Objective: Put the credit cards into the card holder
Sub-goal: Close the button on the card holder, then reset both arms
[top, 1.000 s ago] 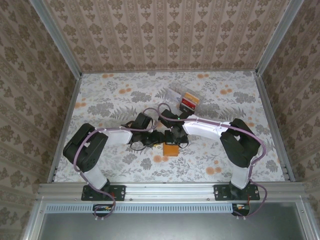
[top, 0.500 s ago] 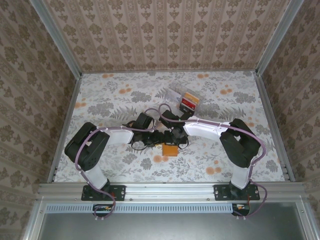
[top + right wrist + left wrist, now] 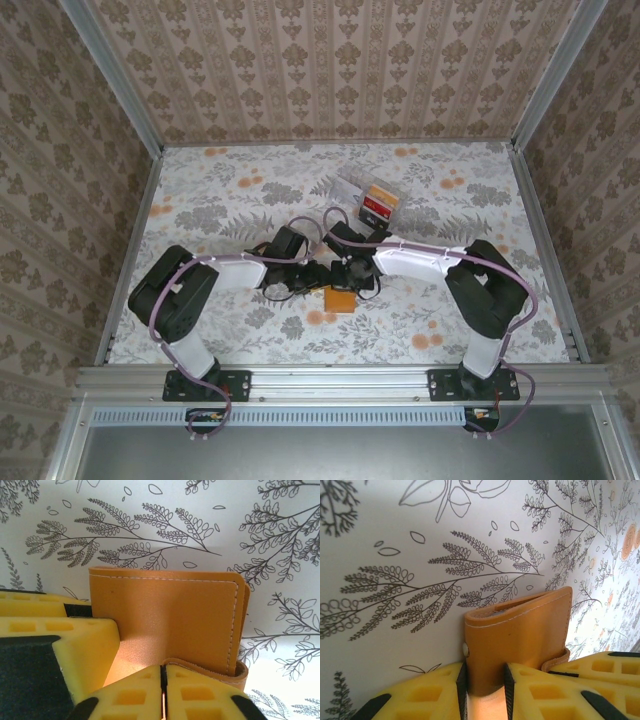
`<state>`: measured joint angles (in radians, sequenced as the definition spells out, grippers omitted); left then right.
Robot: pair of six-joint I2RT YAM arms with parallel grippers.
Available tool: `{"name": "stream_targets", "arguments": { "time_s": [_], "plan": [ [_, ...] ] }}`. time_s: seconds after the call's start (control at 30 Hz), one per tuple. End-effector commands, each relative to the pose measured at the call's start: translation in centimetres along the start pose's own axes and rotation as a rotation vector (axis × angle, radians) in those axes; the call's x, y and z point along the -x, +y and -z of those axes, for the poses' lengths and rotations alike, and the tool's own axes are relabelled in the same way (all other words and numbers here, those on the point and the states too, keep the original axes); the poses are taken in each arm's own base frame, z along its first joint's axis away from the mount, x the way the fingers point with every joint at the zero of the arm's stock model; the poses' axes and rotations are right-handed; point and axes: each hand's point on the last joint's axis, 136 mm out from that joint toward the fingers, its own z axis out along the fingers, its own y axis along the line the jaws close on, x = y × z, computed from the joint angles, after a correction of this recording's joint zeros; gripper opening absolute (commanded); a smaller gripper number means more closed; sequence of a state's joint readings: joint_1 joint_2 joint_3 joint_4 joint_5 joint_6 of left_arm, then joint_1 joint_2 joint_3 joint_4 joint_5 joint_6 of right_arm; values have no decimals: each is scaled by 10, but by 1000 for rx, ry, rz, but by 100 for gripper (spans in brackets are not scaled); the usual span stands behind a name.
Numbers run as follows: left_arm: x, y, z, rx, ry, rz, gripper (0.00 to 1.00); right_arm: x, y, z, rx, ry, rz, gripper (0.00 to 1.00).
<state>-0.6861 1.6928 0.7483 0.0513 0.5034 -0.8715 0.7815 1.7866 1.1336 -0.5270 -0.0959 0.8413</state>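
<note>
Two grippers meet at the card holder [image 3: 342, 300], which lies folded shut on the table [image 3: 220, 200], a little in from the middle of its near edge. The left gripper [image 3: 485, 672] has one edge of the holder clamped between its yellow pads, the jaws parted only by the leather's thickness. The right gripper [image 3: 161, 669] shows its pads pressed together with a hairline seam between them. The holder's closing strap [image 3: 205, 667] curls just over their tips; whether it is nipped I cannot tell.

The step in hand looks like opening the holder: the left steadies it while the right works at the strap. Next, the right would need a sure pinch on that tab and a pull away from the body, with the left holding firm so the fold spreads and bares the slots.

The credit cards [image 3: 380, 203], red and orange, sit in a clear plastic box [image 3: 352, 185] toward the far edge, well apart from the holder. Both wrists crowd over the holder, and looping cables [image 3: 305, 222] hang between it and the box.
</note>
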Motion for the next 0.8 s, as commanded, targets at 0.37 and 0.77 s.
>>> {"name": "stream_targets", "arguments": {
  "time_s": [0.37, 0.77],
  "plan": [
    [11, -1, 33, 57, -127, -53, 33, 38, -37, 108, 56, -414, -62, 51],
    [32, 1, 72, 121, -258, -69, 36, 55, -148, 170, -246, -693, -177, 68]
  ]
}}
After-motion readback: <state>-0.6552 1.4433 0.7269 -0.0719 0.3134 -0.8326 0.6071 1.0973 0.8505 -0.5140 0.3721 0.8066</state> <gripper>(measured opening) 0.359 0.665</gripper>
